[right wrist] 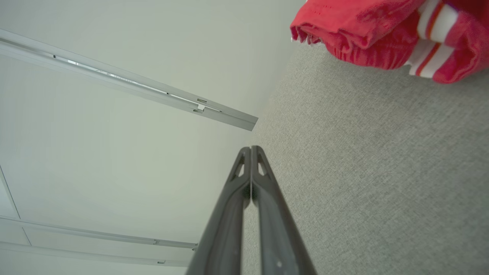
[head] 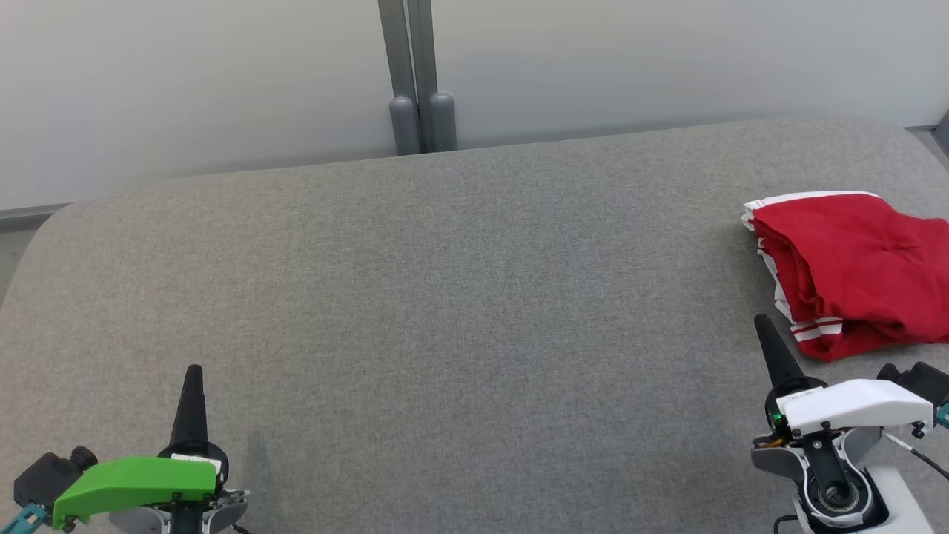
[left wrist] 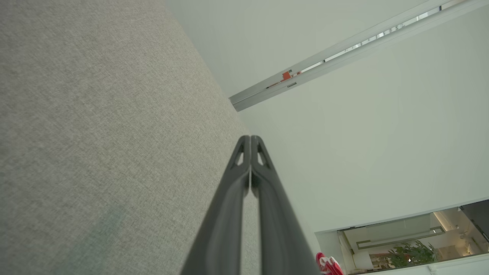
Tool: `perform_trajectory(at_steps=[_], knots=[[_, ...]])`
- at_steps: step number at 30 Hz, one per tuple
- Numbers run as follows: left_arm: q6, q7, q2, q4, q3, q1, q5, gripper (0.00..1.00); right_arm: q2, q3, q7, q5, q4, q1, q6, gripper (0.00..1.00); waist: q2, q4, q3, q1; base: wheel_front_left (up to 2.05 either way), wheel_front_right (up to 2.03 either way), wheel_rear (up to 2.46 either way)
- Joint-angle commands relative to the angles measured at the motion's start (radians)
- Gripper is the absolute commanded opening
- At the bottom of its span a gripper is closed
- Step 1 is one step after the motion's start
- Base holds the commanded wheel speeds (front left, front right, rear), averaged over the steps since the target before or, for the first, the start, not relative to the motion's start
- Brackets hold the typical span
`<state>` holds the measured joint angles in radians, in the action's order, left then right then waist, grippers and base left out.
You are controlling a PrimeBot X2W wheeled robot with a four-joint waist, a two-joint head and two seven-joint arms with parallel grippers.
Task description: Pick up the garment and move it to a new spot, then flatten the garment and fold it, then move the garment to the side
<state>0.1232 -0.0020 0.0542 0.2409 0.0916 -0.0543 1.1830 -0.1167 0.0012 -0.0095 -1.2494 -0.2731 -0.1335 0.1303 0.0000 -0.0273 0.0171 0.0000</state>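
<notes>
Red shorts folded at right edge of surface, task likely done | left gripper, right gripper: jaws closed, empty | you only verify the fold.

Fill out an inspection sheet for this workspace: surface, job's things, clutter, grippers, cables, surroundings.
Surface: grey woven-fabric table top, flat, with rounded far corners.
Job's things: red garment with white stripes, a rough folded bundle at the robot's right, partly cut off by the head view's edge, not held.
Clutter: nothing seen.
Grippers: left gripper and right gripper both shut on nothing, low at the near edge; the right one is close to the garment's near corner but apart from it.
Cables: thin black cable by the right wrist.
Surroundings: pale wall behind, with a grey upright post.
</notes>
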Motion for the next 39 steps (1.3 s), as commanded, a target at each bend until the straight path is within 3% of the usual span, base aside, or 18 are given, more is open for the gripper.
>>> perform_trajectory(at_steps=[1,39], knots=[[0.006,0.006,0.003,-0.005,0.005,-0.024,0.024,0.00,0.000,-0.010,0.008,-0.024,0.013,0.000,0.001,0.00,0.0000,0.001,0.000,0.0000,0.00,0.00,0.00],[0.010,0.088,-0.002,0.002,0.020,-0.053,0.320,0.00,0.048,-0.088,0.093,-0.274,0.027,0.024,0.001,0.00,0.0000,0.019,-0.010,0.0000,0.00,0.00,0.00]])
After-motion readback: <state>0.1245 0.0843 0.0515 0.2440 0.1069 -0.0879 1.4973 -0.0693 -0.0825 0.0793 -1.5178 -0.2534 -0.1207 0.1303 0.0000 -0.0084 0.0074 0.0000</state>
